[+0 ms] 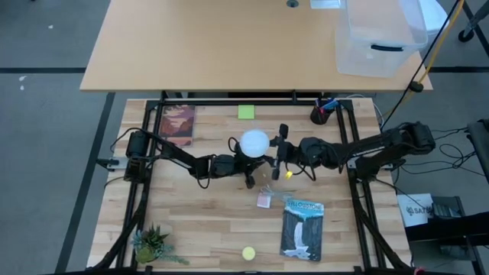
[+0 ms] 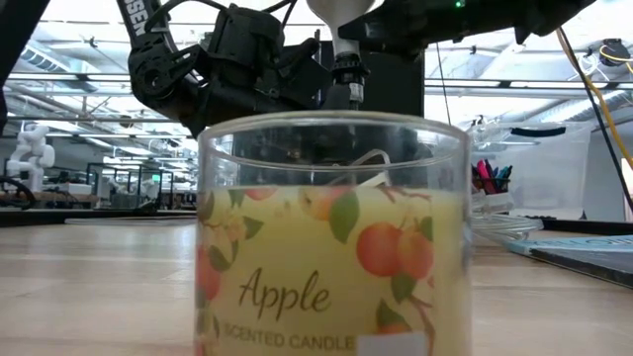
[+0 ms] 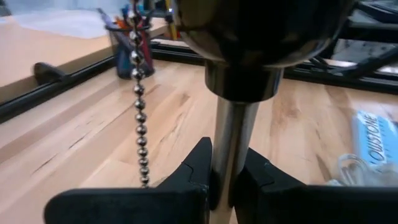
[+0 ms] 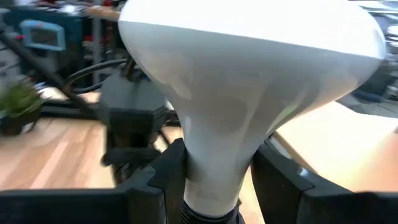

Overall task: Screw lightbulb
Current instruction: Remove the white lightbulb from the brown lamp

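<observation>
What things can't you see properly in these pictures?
- Where the lightbulb meets its socket: cut off by the right wrist view's edge, behind the right end effector.
- The lamp's foot: hidden below the left end effector gripping the metal rod.
- The middle of the table in the low view: blocked by the candle jar.

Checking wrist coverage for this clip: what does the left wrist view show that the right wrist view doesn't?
Left wrist only: the left gripper shut on a metal stem, with a bead chain hanging beside it. Right wrist only: the right gripper clamped on the lightbulb at its neck. Both share the wooden table.
</observation>
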